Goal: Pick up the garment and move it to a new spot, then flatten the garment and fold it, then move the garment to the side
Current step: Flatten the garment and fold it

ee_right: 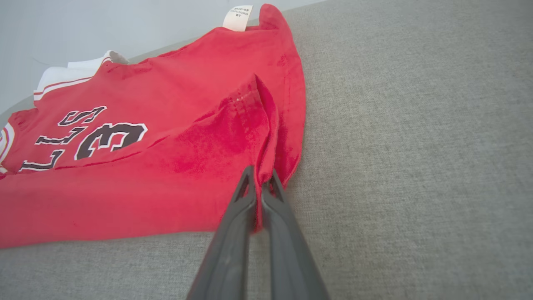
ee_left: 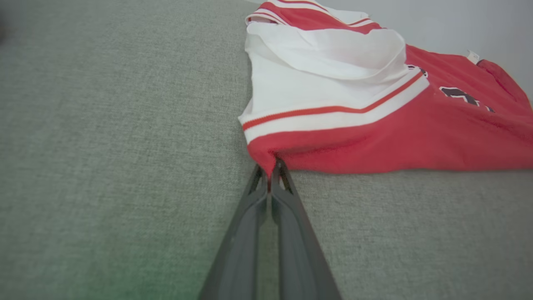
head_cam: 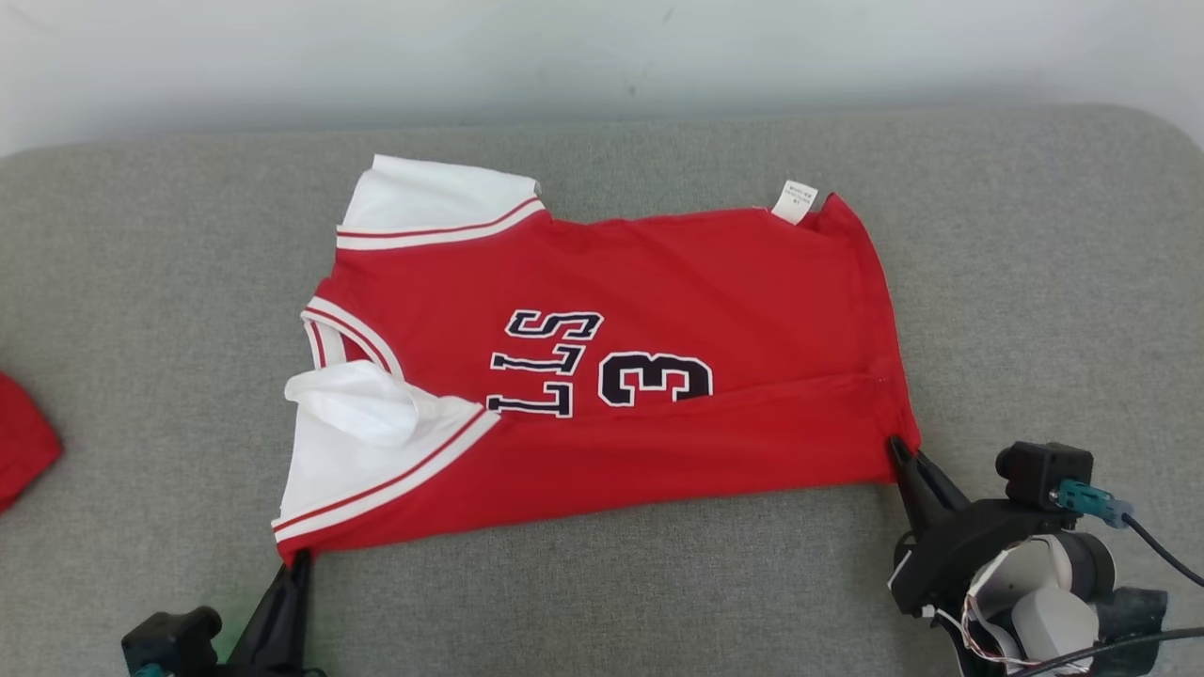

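- Left gripper [head_cam: 299, 561]: jaws closed, pinching the near-left corner of the garment [head_cam: 611, 376], right below the white sleeve [head_cam: 372, 442]. The bite is only a small tip of cloth.
- Right gripper [head_cam: 900, 451]: jaws closed on the near-right corner. In the right wrist view the cloth bunches into a ridge between the fingertips [ee_right: 250, 179].
- Risk: both bites are shallow, so a corner could slip out on the lift, likely the left one.
- Risk: I can't tell how many layers the right pinch holds. With the top layer only, the garment would open up rather than travel flat.
- Risk: uneven lift or spread between the arms would skew the near edge and sag the middle.
- Risk: the white sleeve is rumpled and doubled over, and that lump would carry into any fold.
- Risk: the tips sit low on the grey cushion [head_cam: 658, 583] and could snag its cover.
- Garment: red jersey with white sleeves, red-striped trim and black lettering, lying sideways mid-cushion with the neck end to the robot's left.
- Mostly flat. A long crease runs along the near side, and a white label [head_cam: 795, 201] sticks out at the far-right corner.
- Another red piece [head_cam: 23, 442] lies at the left edge, well apart.
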You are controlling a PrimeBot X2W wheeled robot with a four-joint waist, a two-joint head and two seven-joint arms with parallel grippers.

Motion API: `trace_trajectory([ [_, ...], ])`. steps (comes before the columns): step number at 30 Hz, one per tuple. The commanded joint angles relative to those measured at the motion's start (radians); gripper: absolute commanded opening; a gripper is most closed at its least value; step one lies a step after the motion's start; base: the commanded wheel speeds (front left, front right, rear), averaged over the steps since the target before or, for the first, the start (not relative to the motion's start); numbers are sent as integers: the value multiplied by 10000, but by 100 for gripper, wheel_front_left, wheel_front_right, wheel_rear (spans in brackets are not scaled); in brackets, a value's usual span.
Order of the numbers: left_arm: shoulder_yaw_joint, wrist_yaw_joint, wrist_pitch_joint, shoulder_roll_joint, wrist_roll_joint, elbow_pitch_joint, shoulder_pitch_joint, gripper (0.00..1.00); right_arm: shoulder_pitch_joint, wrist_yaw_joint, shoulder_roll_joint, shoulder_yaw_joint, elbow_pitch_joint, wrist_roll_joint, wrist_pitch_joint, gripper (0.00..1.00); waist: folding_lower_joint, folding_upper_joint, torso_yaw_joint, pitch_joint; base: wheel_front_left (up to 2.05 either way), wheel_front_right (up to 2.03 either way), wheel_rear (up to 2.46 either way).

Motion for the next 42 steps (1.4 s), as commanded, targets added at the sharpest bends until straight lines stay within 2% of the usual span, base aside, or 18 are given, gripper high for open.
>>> trace_trajectory([
  [1, 51, 19, -37, 65, -50, 22, 187, 0, 172, 1, -87, -13, 30, 104, -61, 0, 0, 0, 25, -217, 0, 0, 0],
  [6, 191, 16, -37, 5, 14, -374, 843, 0, 747, -2, -374, 62, -331, 668, -10, 0, 0, 0, 69, -773, 0, 0, 0],
  [16, 333, 171, -37, -363, 52, -1714, 2927, 0, 2712, -4, -1025, -119, -1950, 1481, 745, 0, 0, 0, 200, -1486, 0, 0, 0],
  [24, 246, 325, -37, -532, -118, -1928, 3566, 0, 3689, -4, -1011, -453, -2486, 1494, 1264, 0, 0, 0, 284, -1600, 0, 0, 0],
  [28, 171, 343, -37, -569, -145, -1767, 3511, 0, 3730, -2, -767, -559, -2462, 1254, 1336, 0, 0, 0, 290, -1600, 0, 0, 0],
  [29, 158, 353, -37, -564, -133, -1727, 3470, 14, 3704, -2, -739, -599, -2469, 1156, 1316, 51, 0, 0, 291, -1592, 0, 0, 0],
  [30, 143, 354, -37, -547, -86, -1708, 3414, 47, 3682, -4, -691, -635, -2475, 1077, 1277, 100, 0, 0, 297, -1584, 0, 0, 0],
  [31, 146, 375, -37, -541, -48, -1734, 3354, 91, 3659, -4, -626, -665, -2459, 1022, 1259, 100, 0, 0, 303, -1574, 0, 0, 0],
  [32, 156, 390, -37, -549, -37, -1769, 3310, 100, 3627, -2, -580, -701, -2457, 949, 1223, 100, 0, 0, 311, -1572, 0, 0, 0],
  [42, 553, 575, -37, -654, 294, -2769, 3290, 100, 3205, -2, -467, -705, -2925, 313, 413, 100, 0, 0, 348, -1553, 0, 0, 0],
])
